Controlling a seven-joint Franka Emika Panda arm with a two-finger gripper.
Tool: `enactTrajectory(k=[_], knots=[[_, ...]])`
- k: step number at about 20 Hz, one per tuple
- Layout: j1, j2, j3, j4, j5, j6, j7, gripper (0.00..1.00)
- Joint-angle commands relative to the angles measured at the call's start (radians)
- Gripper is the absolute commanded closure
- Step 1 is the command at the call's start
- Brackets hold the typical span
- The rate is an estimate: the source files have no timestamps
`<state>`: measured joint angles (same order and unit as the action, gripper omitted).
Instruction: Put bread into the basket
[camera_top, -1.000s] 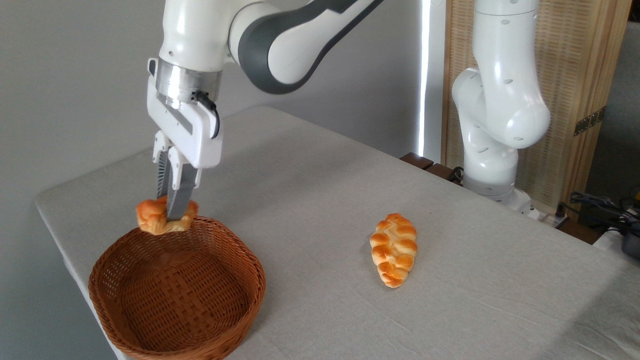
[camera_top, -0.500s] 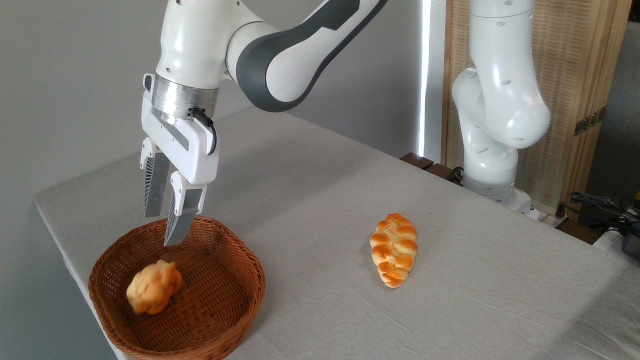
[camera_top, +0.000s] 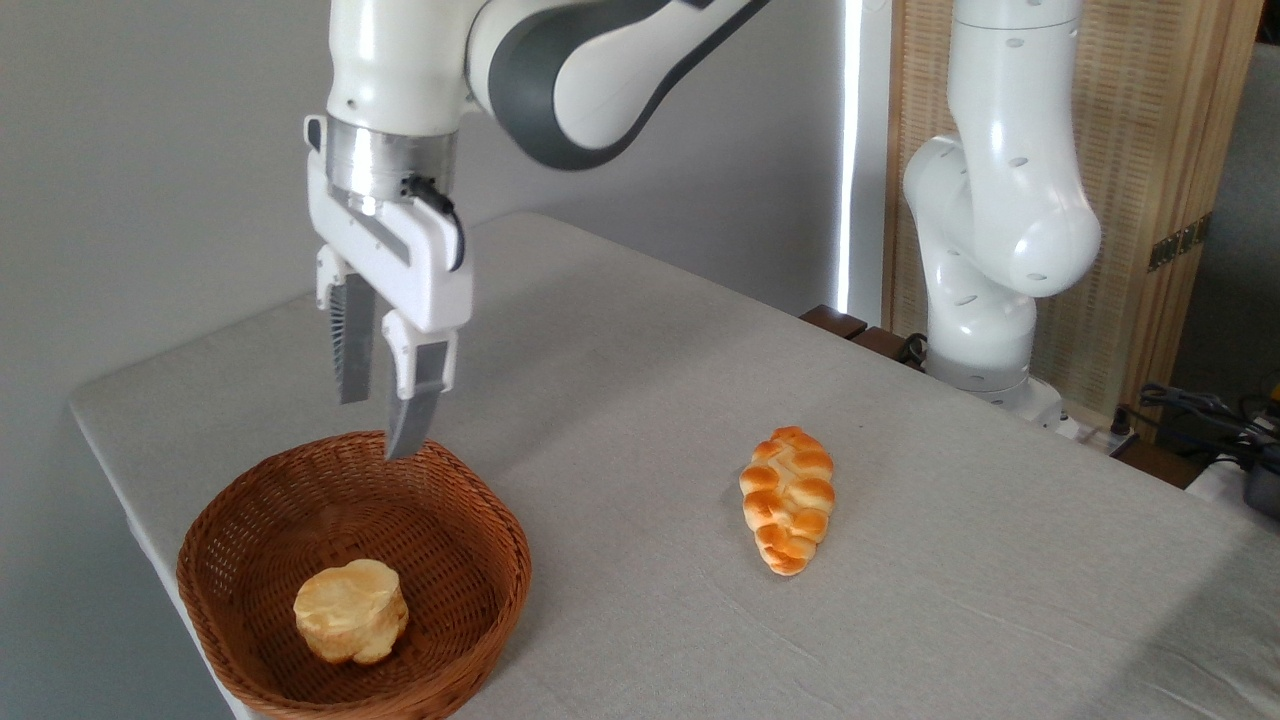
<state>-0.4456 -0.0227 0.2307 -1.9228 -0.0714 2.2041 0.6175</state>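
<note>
The bread (camera_top: 351, 610), a small round bun showing its pale yellow side, lies inside the reddish-brown wicker basket (camera_top: 480, 530), near the front of its floor. My gripper (camera_top: 378, 425) hangs open above the basket's far rim, fingers pointing down with nothing between them. It is well clear of the bun.
A longer braided golden loaf (camera_top: 787, 497) lies on the grey cloth-covered table (camera_top: 950, 560), right of the basket. The arm's white base (camera_top: 985, 290) stands at the back right. The basket sits close to the table's left front edge.
The gripper opened and let go of the bun, which dropped into the basket and rolled to rest. The gripper then rose and shifted slightly right.
</note>
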Motion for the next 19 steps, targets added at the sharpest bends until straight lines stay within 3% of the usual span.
enactTrajectory(k=[1, 3, 6, 19], knots=[[-0.001, -0.049, 0.012, 0.002, -0.005, -0.16, 0.016, 0.0], [-0.001, -0.068, 0.012, 0.002, 0.057, -0.265, 0.013, 0.0], [-0.001, -0.069, 0.012, 0.004, 0.104, -0.329, -0.051, 0.0], [-0.001, -0.104, 0.01, 0.004, 0.105, -0.408, -0.064, 0.0]])
